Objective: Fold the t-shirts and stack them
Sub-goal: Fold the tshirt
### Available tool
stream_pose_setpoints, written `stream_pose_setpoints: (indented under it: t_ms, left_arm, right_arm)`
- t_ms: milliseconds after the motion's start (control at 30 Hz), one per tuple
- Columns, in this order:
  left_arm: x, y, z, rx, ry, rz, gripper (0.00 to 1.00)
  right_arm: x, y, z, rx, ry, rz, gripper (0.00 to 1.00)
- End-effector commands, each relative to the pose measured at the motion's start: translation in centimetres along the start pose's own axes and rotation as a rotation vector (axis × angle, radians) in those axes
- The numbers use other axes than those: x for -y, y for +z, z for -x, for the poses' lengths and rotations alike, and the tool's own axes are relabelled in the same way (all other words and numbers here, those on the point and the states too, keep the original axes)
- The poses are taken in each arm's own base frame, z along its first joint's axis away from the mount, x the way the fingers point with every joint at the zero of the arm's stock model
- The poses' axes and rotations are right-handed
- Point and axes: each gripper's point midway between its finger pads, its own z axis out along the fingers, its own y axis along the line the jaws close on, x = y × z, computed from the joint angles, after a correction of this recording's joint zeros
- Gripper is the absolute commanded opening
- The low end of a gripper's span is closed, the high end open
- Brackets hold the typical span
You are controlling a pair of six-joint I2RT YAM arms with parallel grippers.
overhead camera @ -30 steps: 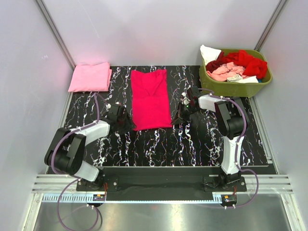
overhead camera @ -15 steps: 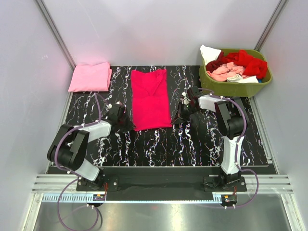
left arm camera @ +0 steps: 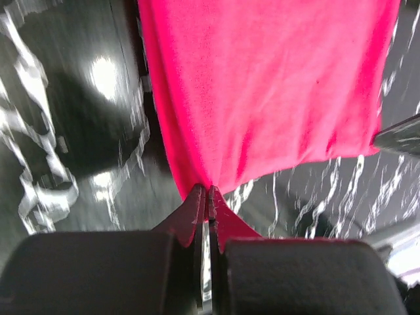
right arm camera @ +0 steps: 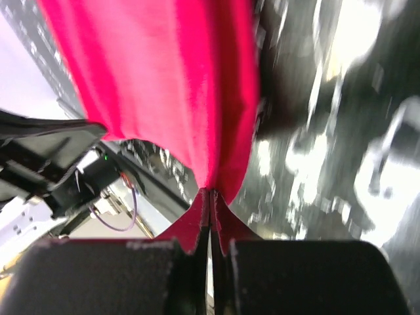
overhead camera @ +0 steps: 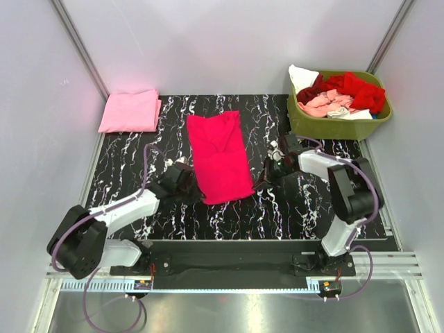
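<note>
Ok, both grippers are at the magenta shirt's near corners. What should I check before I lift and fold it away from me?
1. Hold by the left gripper: shut on the magenta t-shirt, near-left corner. Ok.
2. Hold by the right gripper: shut on the near-right corner. Ok.
3. Far end lying flat on the table: ok.
4. Shirt square to the table: not ok, the near end is skewed toward the right arm.
5. Nothing lying on the shirt along the fold path: ok.
6. Folded light pink t-shirt in the far left corner, usable as a stack base: ok.
</note>
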Motion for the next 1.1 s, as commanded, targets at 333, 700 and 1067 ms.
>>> stream_pose_setpoints:
  t_ms: [333, 700, 1067]
  left_arm:
    - [-1.7, -6.3, -4.4, -0.018, -0.093, 0.054, 0.00]
    - [3.9, -9.3, 0.0, 0.019, -0.014, 0.056, 0.11]
    - [7.4, -9.9, 7.6, 0.067, -0.004, 0.061, 0.11]
  right_arm:
    - [-1.2, -5.7, -6.8, 0.045, -0.002, -0.006, 0.00]
    - [-7.2, -9.8, -2.0, 0.139, -0.105, -0.015, 0.00]
    - [-10.9, -10.5, 5.0, 0.172, -0.131, -0.008, 0.00]
